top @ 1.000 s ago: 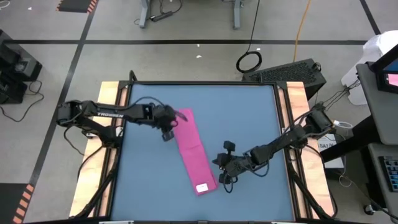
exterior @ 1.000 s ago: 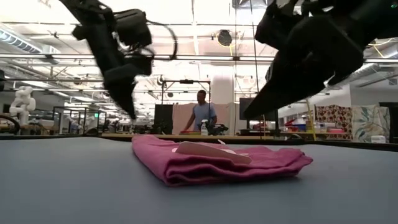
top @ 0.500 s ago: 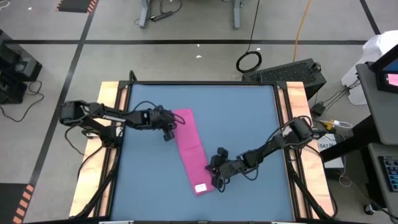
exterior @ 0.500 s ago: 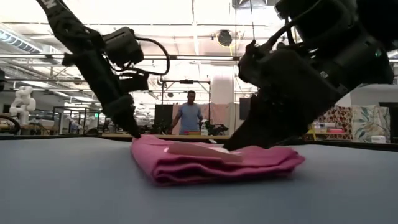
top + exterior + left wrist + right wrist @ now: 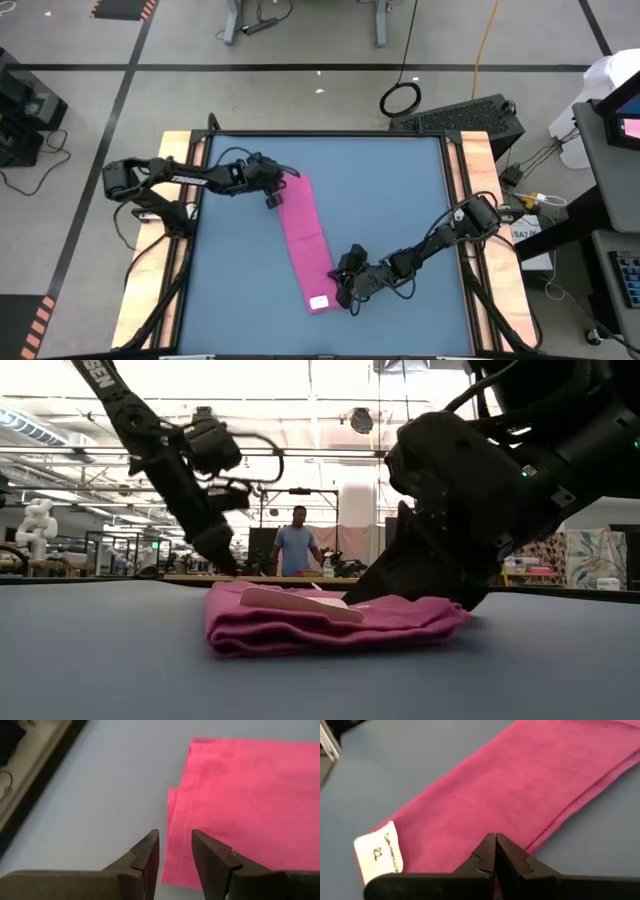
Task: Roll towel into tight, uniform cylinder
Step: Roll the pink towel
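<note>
The thin magenta-pink cloth towel (image 5: 303, 240) lies as a flat folded strip mid-worktop (no roll begun). The left tool (image 5: 274, 197), narrowly parted and empty, waits at its 12 o'clock end. The right tool (image 5: 343, 290), shut and empty, sits near the 6 o'clock end.

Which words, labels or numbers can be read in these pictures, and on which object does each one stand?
White tag on the towel: printed writing, too blurred to read.
Left arm in the high view: white lettering, too small to read.
Nothing else carries readable text.
</note>
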`<state>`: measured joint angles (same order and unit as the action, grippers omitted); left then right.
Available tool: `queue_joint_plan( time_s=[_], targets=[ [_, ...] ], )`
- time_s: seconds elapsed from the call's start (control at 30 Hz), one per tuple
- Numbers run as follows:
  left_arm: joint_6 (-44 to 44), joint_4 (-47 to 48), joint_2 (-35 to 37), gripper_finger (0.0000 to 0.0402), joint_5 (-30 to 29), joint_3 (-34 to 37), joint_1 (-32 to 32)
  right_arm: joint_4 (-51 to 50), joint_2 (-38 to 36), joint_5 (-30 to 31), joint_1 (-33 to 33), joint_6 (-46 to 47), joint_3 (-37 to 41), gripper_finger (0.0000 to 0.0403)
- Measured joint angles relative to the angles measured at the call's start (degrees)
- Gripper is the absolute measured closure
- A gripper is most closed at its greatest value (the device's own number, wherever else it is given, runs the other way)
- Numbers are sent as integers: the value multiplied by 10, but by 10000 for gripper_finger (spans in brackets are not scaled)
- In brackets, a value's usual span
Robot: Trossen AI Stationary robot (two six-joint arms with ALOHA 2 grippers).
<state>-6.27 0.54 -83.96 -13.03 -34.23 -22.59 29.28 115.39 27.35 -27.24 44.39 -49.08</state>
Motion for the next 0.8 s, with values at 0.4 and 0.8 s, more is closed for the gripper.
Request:
queue_joint_plan(
  time_s=[0.4,0.8],
  targets=[
    [88,120,62,281,63,-79,-14,-40,-30,-155,34,-112,-6,399],
    [-39,150,60,281,152,-85,-38,-202,-141,-144,62,-275,-6,399]
  ],
)
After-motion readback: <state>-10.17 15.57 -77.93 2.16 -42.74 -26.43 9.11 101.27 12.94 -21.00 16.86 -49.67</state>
